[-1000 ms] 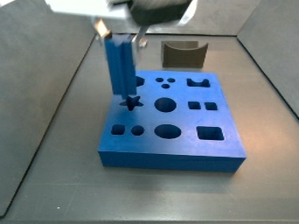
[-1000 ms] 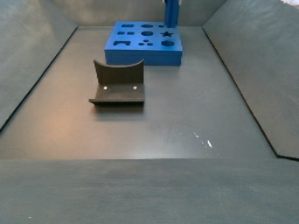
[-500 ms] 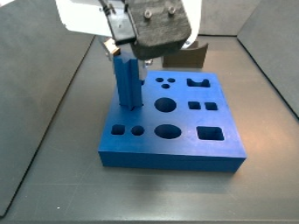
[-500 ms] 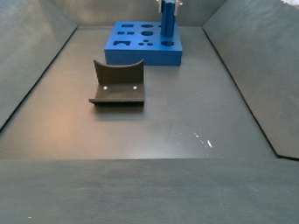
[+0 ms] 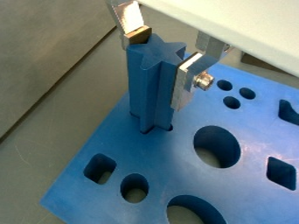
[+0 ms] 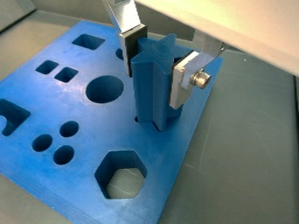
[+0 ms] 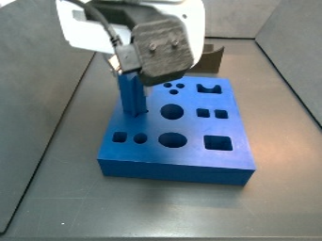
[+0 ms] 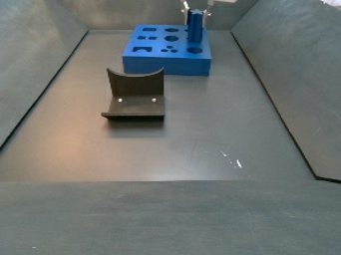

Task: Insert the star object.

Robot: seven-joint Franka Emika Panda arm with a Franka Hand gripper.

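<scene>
The star object [image 5: 149, 87], a bright-blue star-section peg, stands upright with its lower end sunk into the star hole of the blue board [image 5: 117, 140]. It shows in both wrist views [image 6: 152, 92] and both side views [image 7: 132, 99] [image 8: 194, 32]. My gripper [image 5: 162, 57] is directly above the board [image 6: 176, 166], its silver fingers pressed on opposite sides of the peg's top [image 6: 158, 68]. In a side view the gripper [image 7: 132, 71] hangs low over the board's far left part [image 7: 176, 165]. The star hole itself is hidden by the peg.
The board [image 8: 167, 66] has several other shaped holes: round, square, hexagonal. A dark grey notched block [image 8: 134, 95] stands on the floor away from the board, and shows partly behind the gripper [image 7: 212, 56]. Grey walls enclose the floor.
The gripper has come down with the star object, which has sunk deeper into the star hole; less of it stands above the board than before.
</scene>
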